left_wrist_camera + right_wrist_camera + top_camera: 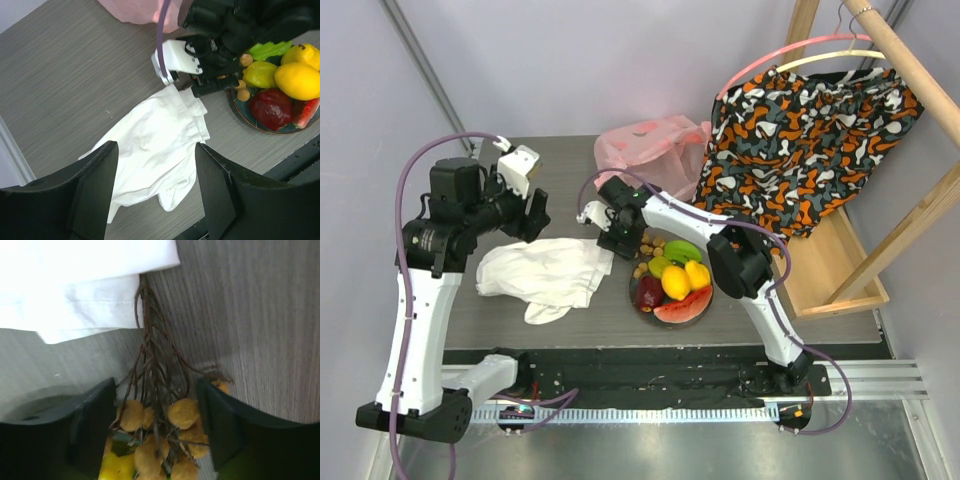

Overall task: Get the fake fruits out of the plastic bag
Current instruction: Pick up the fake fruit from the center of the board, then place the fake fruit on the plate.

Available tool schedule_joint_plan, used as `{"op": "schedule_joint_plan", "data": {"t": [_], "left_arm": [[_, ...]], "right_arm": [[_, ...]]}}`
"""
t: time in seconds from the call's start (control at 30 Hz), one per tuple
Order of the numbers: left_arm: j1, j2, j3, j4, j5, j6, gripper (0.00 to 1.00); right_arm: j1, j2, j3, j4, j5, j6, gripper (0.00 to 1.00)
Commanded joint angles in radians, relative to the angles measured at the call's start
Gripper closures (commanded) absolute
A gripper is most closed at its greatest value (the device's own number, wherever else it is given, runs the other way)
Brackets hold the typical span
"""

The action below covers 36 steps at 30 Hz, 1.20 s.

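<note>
1. Top view: right gripper [620, 245] covers part of the grapes [640, 269]; its fingertips too dark to tell apart.
2. Plastic bag [645, 148]: near edge hidden behind right arm [680, 212].
3. Left wrist view: plate [250, 122] & watermelon slice [309, 114] cut off by rt edge; bag cut off at top.
4. Right wrist view: grapes blurred, bunch runs off btm edge; white cloth [75, 280] blown out, cut off top & left.

No writing, label, brand, number or sign can be read in any view. The patterned fabric [810, 150] shows only orange, black, grey and white blotches; the plastic bag [655, 150] is plain pink.
</note>
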Motion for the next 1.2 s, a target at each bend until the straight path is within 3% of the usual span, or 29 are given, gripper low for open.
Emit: {"op": "schedule_joint_plan", "data": {"t": [0.0,0.1,0.13,0.27,0.63,1.03,1.17], "left_arm": [[0.029,-0.021,-0.001,0.055,0.013,-0.035,0.33],[0.037,-0.02,-0.006,0.054,0.03,-0.038,0.33],[0.037,-0.017,-0.007,0.06,0.034,-0.038,0.33],[0.037,0.009,0.005,0.083,0.056,-0.047,0.33],[0.037,0.092,0.058,0.121,0.125,-0.061,0.34],[0.037,0.146,0.091,0.144,0.18,-0.092,0.34],[0.037,0.167,0.098,0.149,0.191,-0.093,0.34]], "right_arm": [[0.013,0.011,0.051,-0.002,0.164,-0.059,0.39],[0.022,0.006,0.056,0.009,0.179,-0.073,0.6],[0.025,-0.003,0.056,0.009,0.185,-0.08,0.73],[0.028,-0.061,0.068,0.024,0.157,-0.082,0.91],[0.051,-0.25,0.18,-0.068,-0.092,0.048,0.92],[0.053,-0.552,-0.05,-0.33,-0.038,-0.013,0.94],[0.05,-0.636,-0.165,-0.344,-0.014,-0.005,0.94]]}}
